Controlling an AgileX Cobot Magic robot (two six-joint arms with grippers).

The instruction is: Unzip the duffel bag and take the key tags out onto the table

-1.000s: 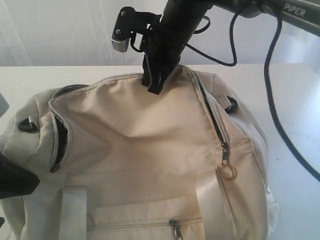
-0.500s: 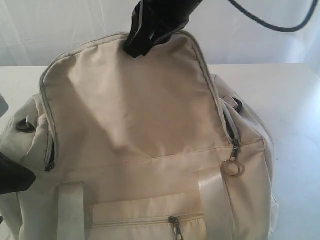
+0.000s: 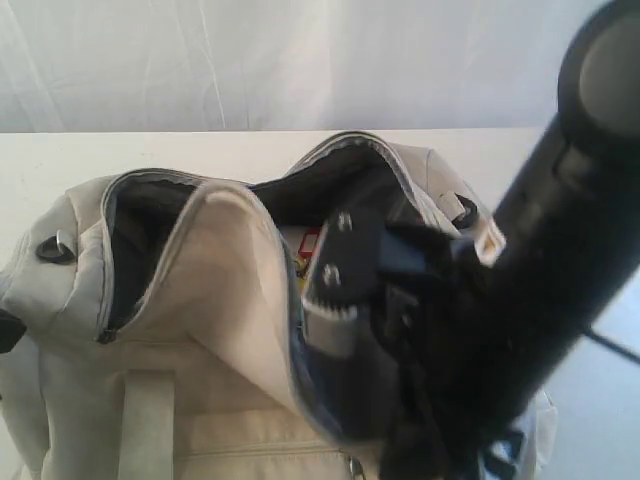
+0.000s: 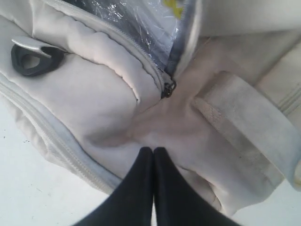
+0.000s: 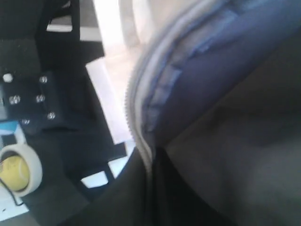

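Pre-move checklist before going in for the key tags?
1. Zip open: ok, duffel bag flap turned out, dark lining showing.
2. Flap held: ok, right gripper jaws shut on its zipper edge.
3. Picker ready: not ok, left gripper jaws shut, empty, outside the bag.
4. Target located: cannot tell, only a red-yellow patch shows inside.
5. Drop spot: ok, bare table beside the bag.

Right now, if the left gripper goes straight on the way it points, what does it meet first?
The beige cloth of the bag, just before the zipper end. The shut left gripper may already touch it; depth is unclear.
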